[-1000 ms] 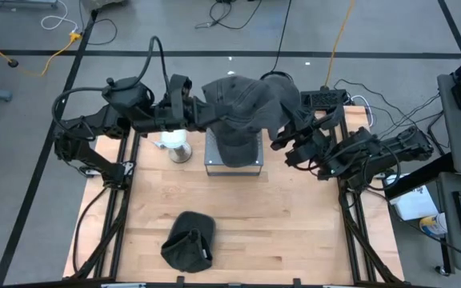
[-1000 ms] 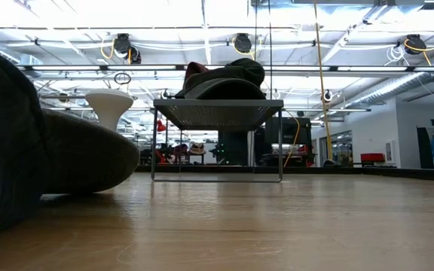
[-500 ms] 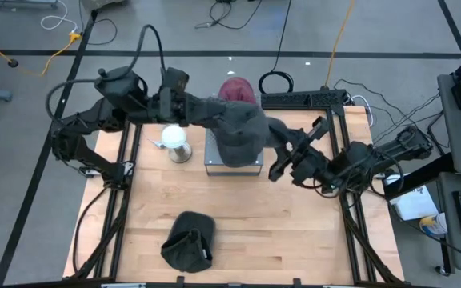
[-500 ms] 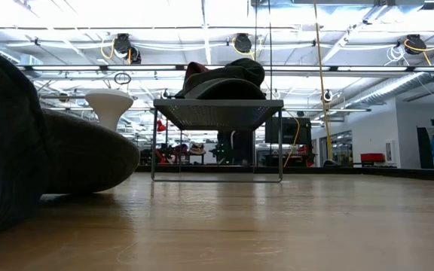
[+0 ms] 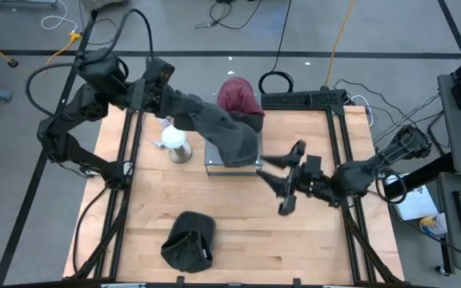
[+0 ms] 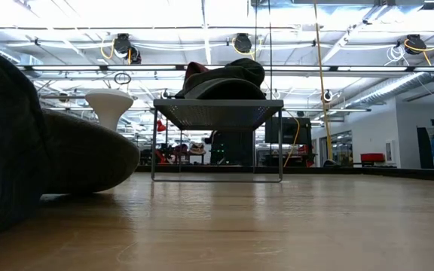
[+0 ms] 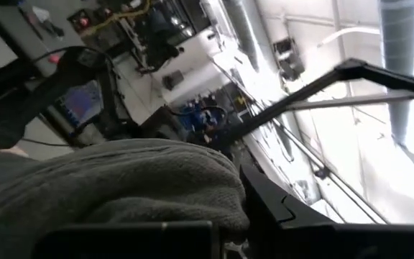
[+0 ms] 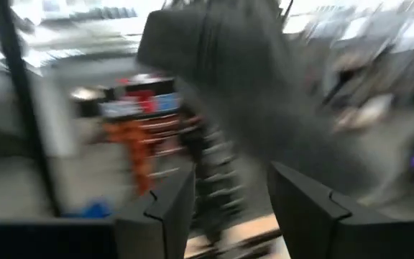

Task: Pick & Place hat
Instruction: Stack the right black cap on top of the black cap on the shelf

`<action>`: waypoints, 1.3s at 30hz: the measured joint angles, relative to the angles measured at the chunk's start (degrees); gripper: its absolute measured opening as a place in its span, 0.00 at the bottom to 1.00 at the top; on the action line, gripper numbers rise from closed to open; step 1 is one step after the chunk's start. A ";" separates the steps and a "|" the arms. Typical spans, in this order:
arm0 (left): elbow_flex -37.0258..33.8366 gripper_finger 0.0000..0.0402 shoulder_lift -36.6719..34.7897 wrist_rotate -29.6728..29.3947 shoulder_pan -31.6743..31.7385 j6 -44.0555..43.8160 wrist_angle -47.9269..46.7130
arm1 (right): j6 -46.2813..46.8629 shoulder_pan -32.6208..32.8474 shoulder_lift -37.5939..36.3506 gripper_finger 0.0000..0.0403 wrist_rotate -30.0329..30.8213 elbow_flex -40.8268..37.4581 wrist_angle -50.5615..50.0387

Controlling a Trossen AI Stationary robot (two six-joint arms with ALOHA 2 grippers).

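Note:
A dark grey hat [image 5: 224,132] hangs from my left gripper [image 5: 184,107], which is shut on it, in the air above the metal rack [image 5: 250,166] at the table's far middle. In the left wrist view the hat is the grey cloth [image 7: 113,180]. A maroon hat [image 5: 240,97] lies uncovered on the rack's far side. My right gripper [image 5: 282,182] hovers right of the rack and nearer the front, open and holding nothing; its fingers [image 8: 160,208] stand apart. My left gripper holds the grey hat by its left end [image 5: 194,114], pinched between the two fingers, which come in about level from the table's left. The cloth bunches over the finger [image 7: 268,205]. The hat slopes down from the hold, its right part [image 5: 238,148] hanging in the air above the rack.
A white hat stand [image 5: 176,142] is just left of the rack. Another dark hat [image 5: 189,240] lies on the wood near the front edge and fills the low view's left side [image 6: 44,150]. Bare wood lies between it and the rack.
My right gripper has let go of the grey hat, opened, rolled its wrist, and moved down toward the table's near right. My left gripper has pulled back toward the far left with the hat, moving it through the air from above the maroon hat, which now shows.

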 joint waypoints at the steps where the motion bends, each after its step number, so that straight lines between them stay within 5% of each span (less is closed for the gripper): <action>1: 0.00 0.06 -0.10 1.36 0.45 0.29 0.20 | 6.76 0.05 0.00 0.43 -1.18 0.00 -1.91; 7: 0.00 0.06 -0.85 7.34 2.25 0.59 0.22 | 45.21 -1.25 0.01 0.44 -8.44 -0.05 -6.56; 16: 0.00 0.06 -0.83 11.21 1.74 2.12 0.37 | 74.37 -6.78 -0.20 0.45 -13.40 -5.43 -0.23; 28: 0.00 0.06 -0.83 9.40 -3.39 3.51 0.63 | 81.89 -14.32 -0.20 0.44 -23.92 -19.96 33.17; 33: 0.00 0.06 -0.52 6.77 -4.77 3.93 0.61 | 84.07 -15.39 -0.18 0.43 -29.55 -20.35 32.67; 39: 0.00 0.06 -0.48 4.68 -5.40 4.41 0.78 | 86.68 -15.45 -0.10 0.43 -29.33 -20.37 27.95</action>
